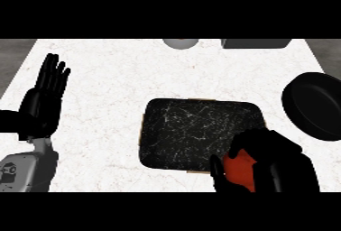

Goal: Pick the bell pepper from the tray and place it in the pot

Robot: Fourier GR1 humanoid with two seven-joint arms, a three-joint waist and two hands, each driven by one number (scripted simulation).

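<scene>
A dark speckled tray lies in the middle of the white counter. At its lower right corner my right hand curls round a red bell pepper, which shows between the thumb and fingers and is partly hidden by them. The black pot sits at the right edge of the counter, beyond the tray and apart from the hand. My left hand rests open at the left, fingers up, away from the tray.
A grey round object and a dark grey box-like object sit at the counter's far edge. White counter surface lies between the left hand and the tray.
</scene>
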